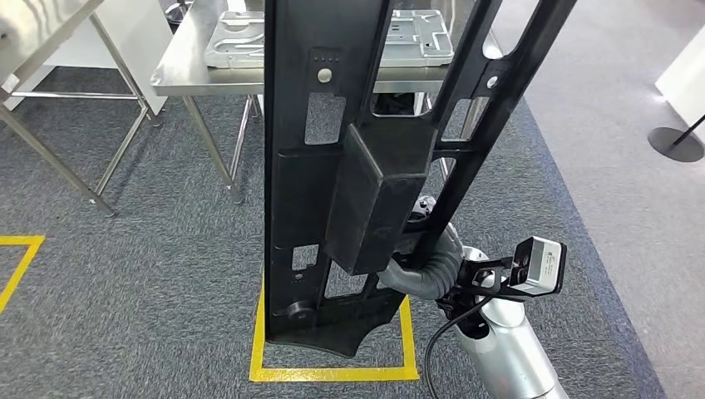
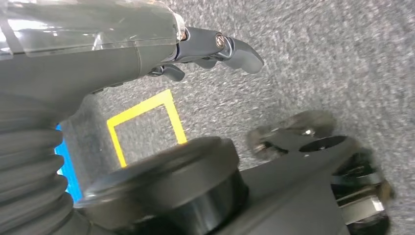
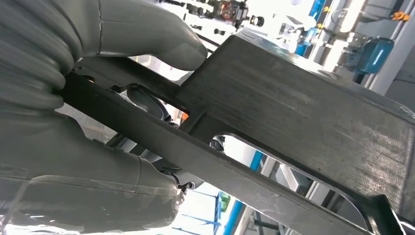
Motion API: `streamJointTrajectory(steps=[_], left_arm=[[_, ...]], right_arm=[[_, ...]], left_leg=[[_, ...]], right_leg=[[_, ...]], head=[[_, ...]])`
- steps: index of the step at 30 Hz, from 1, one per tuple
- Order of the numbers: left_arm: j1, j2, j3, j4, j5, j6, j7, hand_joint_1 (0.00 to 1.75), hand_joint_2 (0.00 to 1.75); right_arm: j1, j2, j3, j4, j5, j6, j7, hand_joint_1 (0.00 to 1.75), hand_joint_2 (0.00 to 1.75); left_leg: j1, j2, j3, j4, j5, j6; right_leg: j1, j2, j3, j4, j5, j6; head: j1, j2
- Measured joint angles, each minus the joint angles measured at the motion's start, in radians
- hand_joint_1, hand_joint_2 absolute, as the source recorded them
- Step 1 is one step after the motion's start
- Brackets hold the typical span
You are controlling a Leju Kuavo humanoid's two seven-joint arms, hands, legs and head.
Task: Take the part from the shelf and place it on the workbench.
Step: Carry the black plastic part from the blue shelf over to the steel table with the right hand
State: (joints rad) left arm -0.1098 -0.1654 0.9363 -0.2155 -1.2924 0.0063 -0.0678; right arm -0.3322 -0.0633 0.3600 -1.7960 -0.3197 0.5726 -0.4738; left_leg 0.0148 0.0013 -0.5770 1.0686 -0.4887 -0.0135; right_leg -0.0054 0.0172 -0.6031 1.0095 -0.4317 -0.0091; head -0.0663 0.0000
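A long black plastic part (image 1: pixel 332 166) with cut-out windows and a boxy block stands nearly upright in front of me, over the carpet. My right hand (image 1: pixel 420 249) grips it from behind near the block and is mostly hidden by it. In the right wrist view the thumb (image 3: pixel 151 34) and palm (image 3: pixel 73 161) clamp one of the part's (image 3: pixel 303 112) bars. The steel workbench (image 1: pixel 179 71) stands beyond the part's upper end. My left hand (image 2: pixel 147 44) hangs over the carpet, its fingers (image 2: pixel 235 49) loosely extended and holding nothing.
A silver stamped metal panel (image 1: pixel 241 37) lies on the workbench. A second steel table frame (image 1: pixel 50 33) stands at the far left. A yellow taped square (image 1: pixel 332 372) marks the floor below the part, and a stanchion base (image 1: pixel 675 143) sits at the right.
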Motion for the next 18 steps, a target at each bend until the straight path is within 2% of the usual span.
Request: streamJointTrajectory(steps=[1, 2, 4, 6, 7, 9, 10, 11, 12, 14, 15, 16, 18], left_arm=[[0.002, 0.001, 0.000, 0.000, 0.000, 0.001, 0.001, 0.00, 1.75], [0.003, 0.001, 0.000, 0.000, 0.000, 0.002, 0.002, 0.00, 1.75], [0.004, 0.001, 0.000, 0.000, 0.000, 0.003, 0.003, 0.00, 1.75], [0.004, 0.000, 0.000, 0.000, 0.000, 0.003, 0.004, 0.00, 1.75], [0.004, 0.000, 0.000, 0.000, 0.000, 0.003, 0.004, 0.00, 1.75], [0.005, 0.000, 0.000, 0.000, 0.000, 0.003, 0.004, 0.00, 1.75], [0.006, 0.000, 0.000, 0.000, 0.000, 0.003, 0.004, 0.00, 1.75], [0.007, 0.000, 0.000, 0.000, 0.000, 0.003, 0.005, 0.00, 1.75], [0.007, 0.000, 0.000, 0.000, 0.000, 0.003, 0.005, 0.00, 1.75], [0.007, -0.001, 0.000, 0.000, -0.001, 0.003, 0.005, 0.00, 1.75], [0.007, -0.001, 0.000, 0.000, -0.001, 0.002, 0.006, 0.00, 1.75], [0.007, -0.002, 0.000, 0.000, -0.002, 0.002, 0.006, 0.00, 1.75], [0.007, -0.002, 0.000, 0.000, -0.003, 0.002, 0.007, 0.00, 1.75]], right_arm=[[0.000, 0.000, 0.000, 0.000, 0.000, 0.000, 0.000, 1.71, 1.75], [0.001, 0.000, 0.000, 0.000, 0.000, 0.000, 0.000, 1.71, 1.75], [0.003, 0.000, 0.000, 0.000, 0.000, 0.000, 0.000, 1.71, 1.75], [0.003, 0.000, -0.001, 0.000, 0.000, 0.000, 0.000, 1.71, 1.75], [0.003, 0.000, -0.002, 0.000, 0.000, 0.000, 0.000, 1.71, 1.75], [0.005, 0.000, -0.003, 0.000, 0.000, -0.001, 0.000, 1.71, 1.75], [0.008, 0.000, -0.003, 0.000, 0.000, -0.001, 0.000, 1.71, 1.75], [0.009, 0.000, -0.003, 0.000, 0.000, -0.001, 0.000, 1.71, 1.75], [0.010, 0.000, -0.003, 0.000, 0.000, -0.001, 0.000, 1.71, 1.75], [0.010, 0.000, -0.003, 0.000, 0.000, -0.001, 0.000, 1.71, 1.75], [0.009, 0.000, -0.003, 0.000, 0.001, -0.001, 0.000, 1.71, 1.75], [0.009, 0.000, -0.004, 0.000, 0.001, -0.001, 0.000, 1.71, 1.75], [0.010, 0.000, -0.004, 0.000, 0.002, -0.002, -0.001, 1.71, 1.75]], left_leg=[[-0.002, -0.003, 0.015, -0.039, 0.013, 0.005], [-0.005, -0.005, 0.019, -0.055, 0.013, 0.010], [-0.006, -0.006, 0.017, -0.060, 0.017, 0.019], [-0.002, -0.004, 0.020, -0.067, 0.023, 0.030], [0.001, -0.002, 0.021, -0.070, 0.025, 0.035], [0.000, 0.001, 0.021, -0.071, 0.025, 0.039], [-0.001, 0.002, 0.021, -0.070, 0.025, 0.039], [-0.001, 0.002, 0.021, -0.070, 0.024, 0.039], [-0.001, 0.003, 0.023, -0.070, 0.024, 0.038], [-0.001, 0.003, 0.027, -0.068, 0.020, 0.034], [-0.003, 0.002, 0.027, -0.066, 0.018, 0.029], [-0.005, 0.002, 0.027, -0.064, 0.015, 0.025], [-0.009, 0.004, 0.025, -0.063, 0.013, 0.014]], right_leg=[[0.001, 0.003, -0.003, 0.002, 0.000, 0.005], [0.001, 0.005, -0.006, 0.002, 0.002, 0.011], [0.000, 0.006, -0.010, 0.002, 0.003, 0.024], [-0.002, 0.001, -0.020, 0.029, -0.017, 0.034], [-0.003, -0.003, -0.039, 0.071, -0.043, 0.038], [-0.006, -0.007, -0.101, 0.206, -0.108, 0.045], [-0.008, -0.007, -0.129, 0.264, -0.127, 0.048], [-0.009, -0.008, -0.141, 0.288, -0.126, 0.049], [-0.011, -0.010, -0.132, 0.271, -0.107, 0.050], [-0.013, -0.016, -0.067, 0.141, -0.041, 0.047], [-0.012, -0.020, -0.035, 0.076, -0.018, 0.044], [-0.010, -0.021, -0.014, 0.031, -0.006, 0.039], [-0.004, -0.020, -0.005, 0.008, -0.007, 0.027]], head=[[0.000, 0.000], [0.000, 0.000], [0.000, 0.000], [0.000, 0.000], [0.000, 0.000], [0.000, 0.000], [0.000, 0.000], [0.000, 0.000], [0.000, 0.000], [0.000, 0.000], [0.000, 0.000], [0.000, 0.000], [0.000, 0.000]])
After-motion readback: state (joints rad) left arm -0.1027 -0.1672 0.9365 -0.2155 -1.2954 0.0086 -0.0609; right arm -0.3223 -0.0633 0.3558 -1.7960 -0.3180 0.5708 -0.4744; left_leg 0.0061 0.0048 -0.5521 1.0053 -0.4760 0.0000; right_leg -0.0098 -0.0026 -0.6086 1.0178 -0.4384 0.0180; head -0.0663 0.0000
